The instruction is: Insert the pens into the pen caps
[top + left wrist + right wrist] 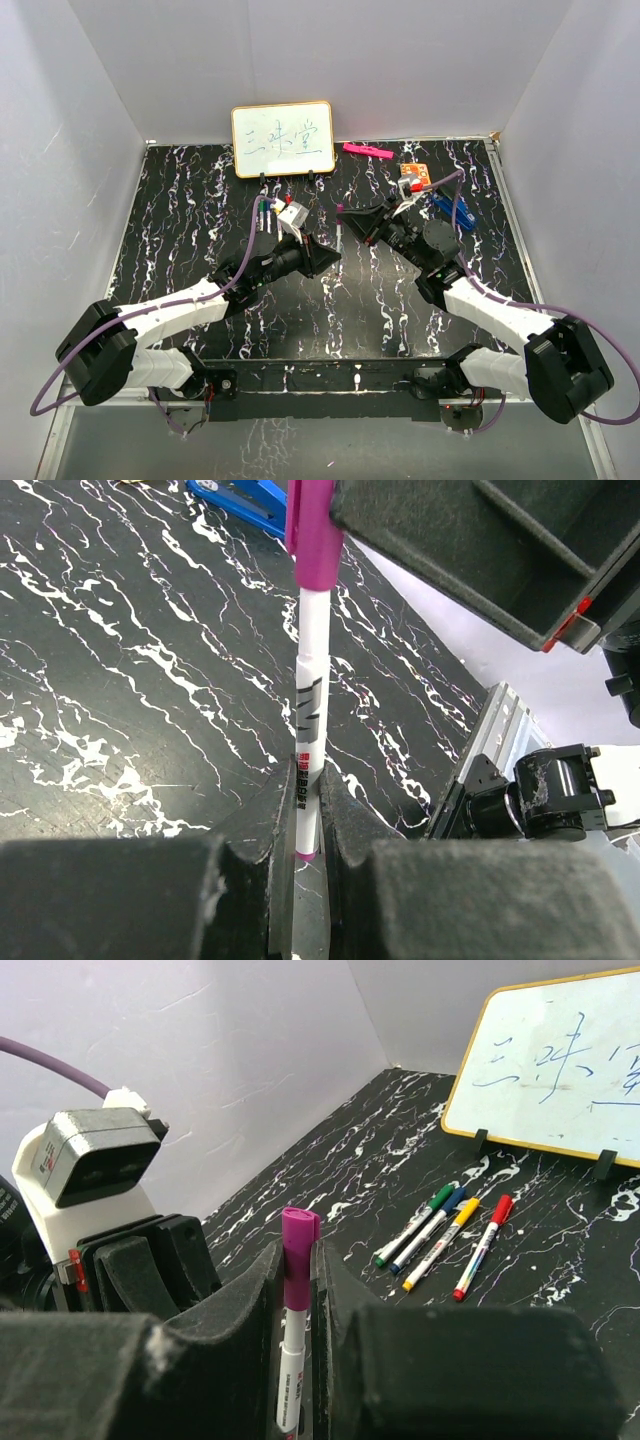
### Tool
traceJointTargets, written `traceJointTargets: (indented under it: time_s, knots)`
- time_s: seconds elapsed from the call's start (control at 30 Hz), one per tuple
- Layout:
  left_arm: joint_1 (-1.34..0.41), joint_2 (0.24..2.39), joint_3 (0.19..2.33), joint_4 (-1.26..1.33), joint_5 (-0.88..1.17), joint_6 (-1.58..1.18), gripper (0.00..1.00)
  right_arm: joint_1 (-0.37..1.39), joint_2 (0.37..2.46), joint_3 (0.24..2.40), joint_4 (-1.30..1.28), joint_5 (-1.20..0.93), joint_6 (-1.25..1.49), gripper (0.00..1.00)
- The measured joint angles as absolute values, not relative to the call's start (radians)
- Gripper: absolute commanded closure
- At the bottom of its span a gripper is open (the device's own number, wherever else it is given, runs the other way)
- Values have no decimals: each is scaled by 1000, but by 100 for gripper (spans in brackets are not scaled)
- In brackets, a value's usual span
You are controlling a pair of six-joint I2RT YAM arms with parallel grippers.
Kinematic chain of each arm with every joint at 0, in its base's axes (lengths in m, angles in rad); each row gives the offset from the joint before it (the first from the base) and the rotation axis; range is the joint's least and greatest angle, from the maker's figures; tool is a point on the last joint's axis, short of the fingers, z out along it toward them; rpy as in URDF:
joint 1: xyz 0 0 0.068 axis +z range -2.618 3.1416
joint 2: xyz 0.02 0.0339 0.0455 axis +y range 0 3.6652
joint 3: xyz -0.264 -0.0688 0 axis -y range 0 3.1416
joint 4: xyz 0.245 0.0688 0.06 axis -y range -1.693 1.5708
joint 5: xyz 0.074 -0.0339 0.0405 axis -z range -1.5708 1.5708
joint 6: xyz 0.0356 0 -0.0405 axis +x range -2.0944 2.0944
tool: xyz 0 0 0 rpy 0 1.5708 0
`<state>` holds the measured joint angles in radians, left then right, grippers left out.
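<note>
Over on the left, the left gripper (305, 820) is clenched on the tail end of a white-barrelled purple pen (308, 710), its two dark pads pressing the barrel from either side, with the pen's small purple end just showing between them. From that grip the barrel rises crosswise to the fingers, toward the back, above the black marbled table (180, 230), black lettering printed along it. At the far end of the barrel sits the purple cap (316, 535), slipped over the pen's tip; whether it is pushed fully home cannot be told. The right gripper (296, 1260) faces the left one and is closed on that cap, its pads squeezing the cap's lower part while the cap's top pokes out past the fingertips. So the one pen bridges the two grippers, held at both ends, tail in the left and capped tip in the right. Ahead of the right gripper and off to its right, four other pens (440, 1244) lie side by side on the table, wearing green, blue, yellow and red caps, near the feet of a small whiteboard (560, 1070) with blue writing on it. Farther right in the top view, behind the right gripper, lies a blue clip (445, 208), an orange object (413, 177) beside it, and a pink marker (367, 151) by the back wall.
</note>
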<state>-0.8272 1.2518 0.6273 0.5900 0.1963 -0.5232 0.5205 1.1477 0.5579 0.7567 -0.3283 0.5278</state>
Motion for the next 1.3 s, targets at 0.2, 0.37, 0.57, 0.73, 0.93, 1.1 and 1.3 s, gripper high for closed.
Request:
traceJointTargets:
  time_s: [0.2,0.37,0.57,0.73,0.93,1.1,1.3]
  knots:
    - [-826,1253,651,580,189,-508,100,524,1158,554,757,-359,531,100]
    - [-824,1257,679,545,183,-485,100,524,1167,547,769,-371,540,100]
    - [-825,1271,700,504,172,-459,100,522,1187,548,768,-378,544,100]
    - [-823,1272,706,485,146,-439,100,521,1197,559,751,-391,529,100]
    - [-818,1272,706,486,121,-426,100,521,1198,569,724,-390,506,100]
    - [-802,1272,706,496,116,-419,100,532,1208,590,696,-370,477,100]
    - [-767,1273,706,496,136,-430,100,559,1255,620,692,-333,453,100]
